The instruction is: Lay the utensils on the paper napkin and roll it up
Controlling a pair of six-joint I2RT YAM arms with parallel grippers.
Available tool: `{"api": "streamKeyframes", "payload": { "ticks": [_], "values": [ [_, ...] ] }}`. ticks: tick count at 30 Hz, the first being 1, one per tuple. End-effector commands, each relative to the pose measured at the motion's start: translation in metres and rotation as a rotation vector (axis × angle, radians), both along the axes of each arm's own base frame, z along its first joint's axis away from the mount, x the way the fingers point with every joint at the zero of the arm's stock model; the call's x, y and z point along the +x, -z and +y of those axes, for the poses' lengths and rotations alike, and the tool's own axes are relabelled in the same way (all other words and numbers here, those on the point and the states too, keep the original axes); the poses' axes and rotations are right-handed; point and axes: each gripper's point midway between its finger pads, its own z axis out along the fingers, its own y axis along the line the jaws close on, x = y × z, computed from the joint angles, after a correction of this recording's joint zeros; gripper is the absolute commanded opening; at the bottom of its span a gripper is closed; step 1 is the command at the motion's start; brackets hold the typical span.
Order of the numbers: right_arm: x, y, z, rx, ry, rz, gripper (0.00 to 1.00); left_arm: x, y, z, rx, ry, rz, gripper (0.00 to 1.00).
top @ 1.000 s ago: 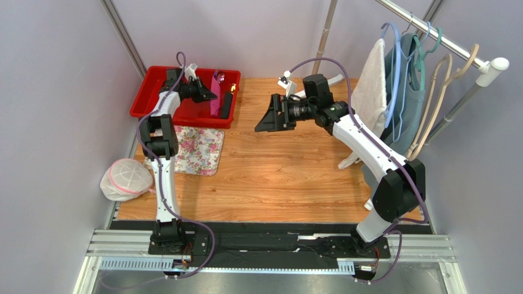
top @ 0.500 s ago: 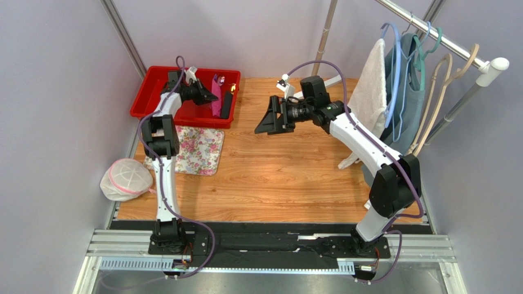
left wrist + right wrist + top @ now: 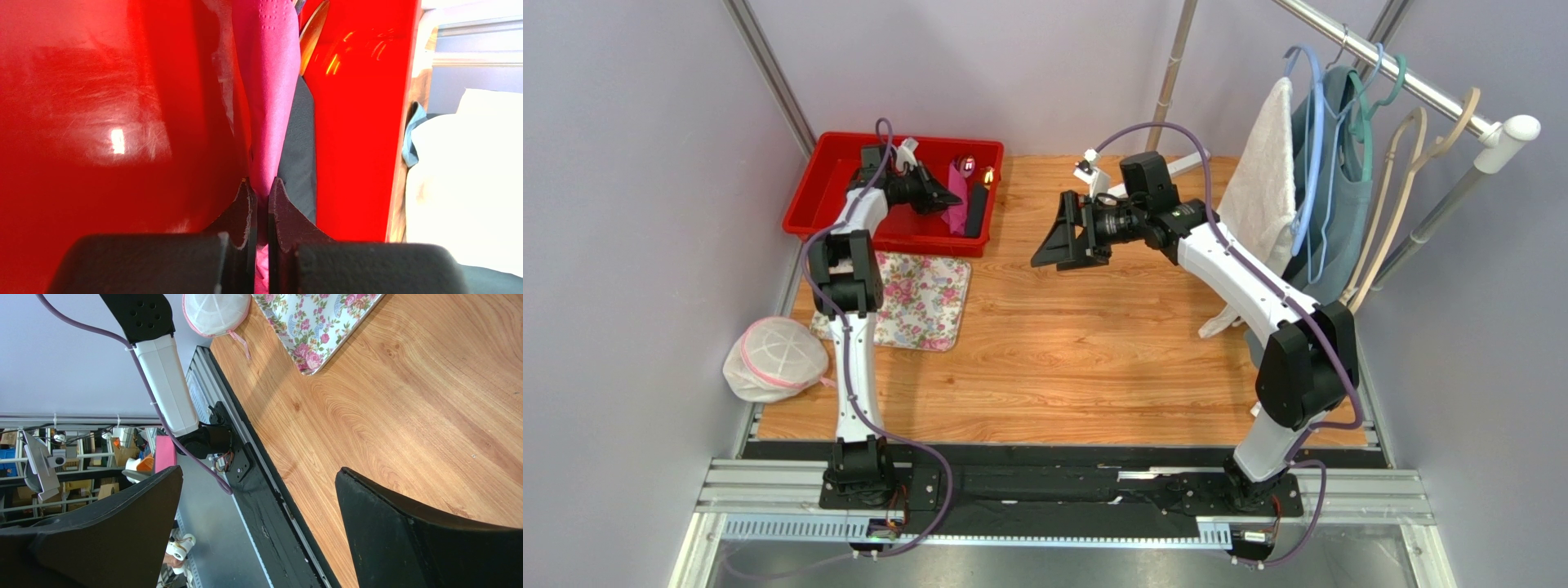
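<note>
The left tool point(image 3: 262, 187) was closed almost fully, its jaws pinched on the lower edge of the paper napkin point(image 3: 270, 92). The napkin was held nearly flat inside the red bin point(image 3: 824, 196) at the far left corner of the desk point(image 3: 1100, 355). It lay clear of the bin's right wall, just beside a dark flat item point(image 3: 299, 141). In the overhead view the left tool point(image 3: 946, 200) was seen reaching into the bin from the left. The magenta sheet point(image 3: 955, 211) was seen at its tip. The utensils point(image 3: 966, 162) were glimpsed as a purplish and a golden glint at the bin's far right end; their number could not be told.

The right tool point(image 3: 1048, 233) was held wide open and empty above the far middle of the desk, turned toward the bin. Between its spread fingers point(image 3: 417, 539) bare wood was shown. A floral cloth point(image 3: 922, 300) lay by the left edge, just near of the bin. A white mesh bundle point(image 3: 777, 355) rested off that edge.
</note>
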Motion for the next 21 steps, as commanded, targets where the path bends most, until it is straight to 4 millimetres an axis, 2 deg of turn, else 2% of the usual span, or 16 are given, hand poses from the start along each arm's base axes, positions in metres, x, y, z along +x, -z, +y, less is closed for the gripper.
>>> {"api": "streamKeyframes", "payload": {
  "ticks": [1,5,10,15,16,21],
  "values": [
    [0.004,-0.015,0.002,0.026,-0.011,-0.018,1.00,0.006,-0.006,-0.016,-0.008,0.040,-0.040,0.00],
    [0.005,-0.015,0.001,0.024,-0.008,-0.009,1.00,0.008,-0.002,-0.015,-0.003,0.030,-0.035,0.00],
    [0.006,-0.016,0.001,0.026,-0.007,-0.001,1.00,0.008,0.005,-0.013,0.004,0.013,-0.015,0.05],
    [0.007,-0.015,0.001,0.026,-0.005,0.006,1.00,0.008,0.004,-0.012,0.019,0.002,-0.010,0.20],
    [0.007,-0.016,0.001,0.027,-0.004,0.005,1.00,0.008,0.004,-0.010,0.022,-0.001,-0.009,0.28],
    [0.007,-0.017,0.000,0.028,-0.001,0.008,1.00,0.007,-0.001,-0.007,0.053,-0.008,-0.012,0.34]
  ]
}}
